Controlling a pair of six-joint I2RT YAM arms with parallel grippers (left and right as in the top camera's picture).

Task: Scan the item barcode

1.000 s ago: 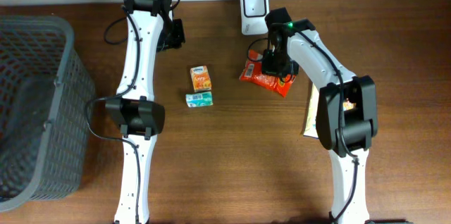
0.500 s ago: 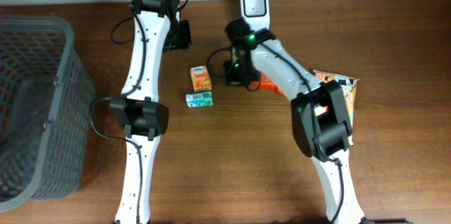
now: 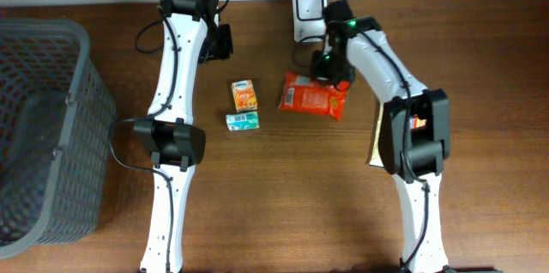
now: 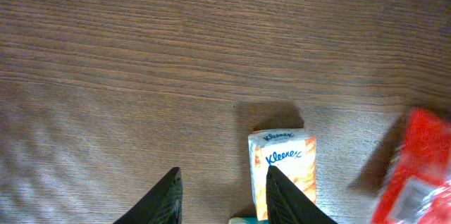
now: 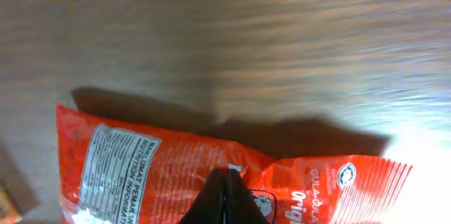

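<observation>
The white barcode scanner (image 3: 309, 9) stands at the far edge of the wooden table (image 3: 283, 213). The red snack packet (image 3: 309, 100) is just in front of it, near it but not touching. The right gripper (image 3: 331, 69) sits between the scanner and the packet. In the right wrist view its jaws are closed tight on the packet's edge, beside the printed brand lettering, and the packet's white nutrition panel faces the camera. A dark shadow falls on the wood behind the packet; whether the packet rests flat on the table cannot be told. The barcode itself cannot be made out. To the left of the scanner, well apart from it, the left gripper (image 4: 224, 199) hangs over bare wood with its jaws apart and nothing between them. An orange Kleenex tissue pack (image 3: 244, 94) lies in front of the scanner and to its left, beside the red packet, and one black finger (image 4: 285, 196) overlaps the pack's corner in the left wrist view. A small teal pack (image 3: 243, 119) lies just beyond the tissue pack, farther from the scanner. A yellowish packet (image 3: 376, 136) shows partly under the right arm, to the right of the scanner and nearer the front. A grey mesh basket (image 3: 86, 75) stands far to the scanner's left.
</observation>
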